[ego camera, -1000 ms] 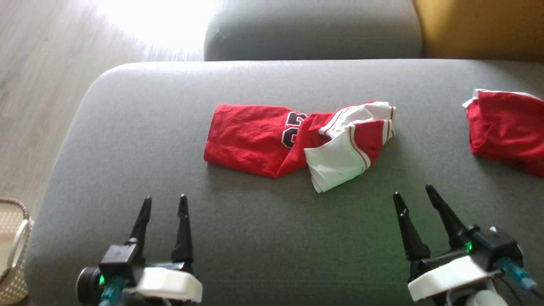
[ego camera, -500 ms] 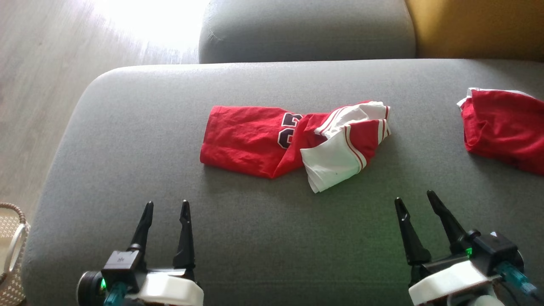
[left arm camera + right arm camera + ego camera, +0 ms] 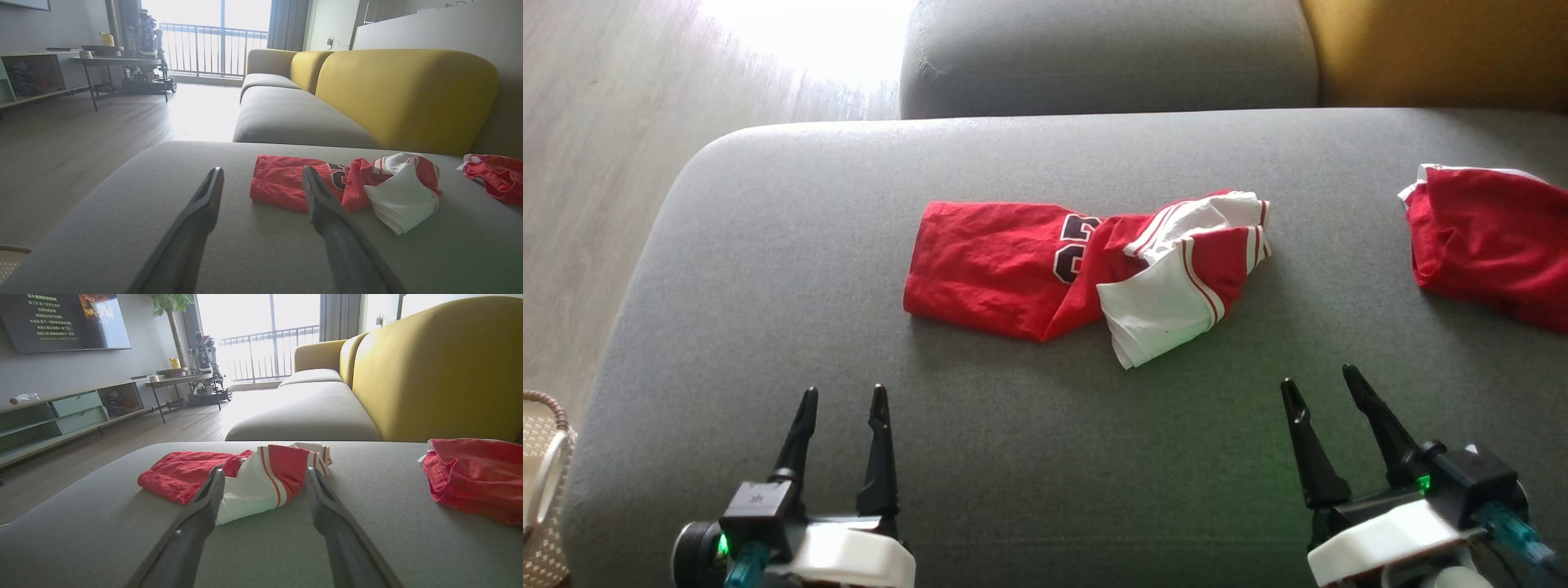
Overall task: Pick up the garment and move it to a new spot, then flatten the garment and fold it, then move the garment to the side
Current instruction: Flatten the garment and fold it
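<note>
A crumpled red and white garment (image 3: pixel 1086 269) with a dark number on it lies in the middle of the grey sofa seat (image 3: pixel 768 245). It also shows in the left wrist view (image 3: pixel 347 183) and the right wrist view (image 3: pixel 245 477). My left gripper (image 3: pixel 843 396) stands open at the lower left, well short of the garment. Open too, my right gripper (image 3: pixel 1319 378) is at the lower right, a little nearer to the garment's white end. Nothing is between either pair of fingers.
A second red garment (image 3: pixel 1494 245) lies at the seat's right edge. A yellow backrest (image 3: pixel 404 90) rises behind the seat and another grey cushion (image 3: pixel 1111 57) lies beyond it. A woven basket (image 3: pixel 543 482) stands on the wooden floor (image 3: pixel 596 163) at the lower left.
The whole head view has shifted slightly, so the camera moved. Both grippers stay open and low in the picture; the garment lies as before.
</note>
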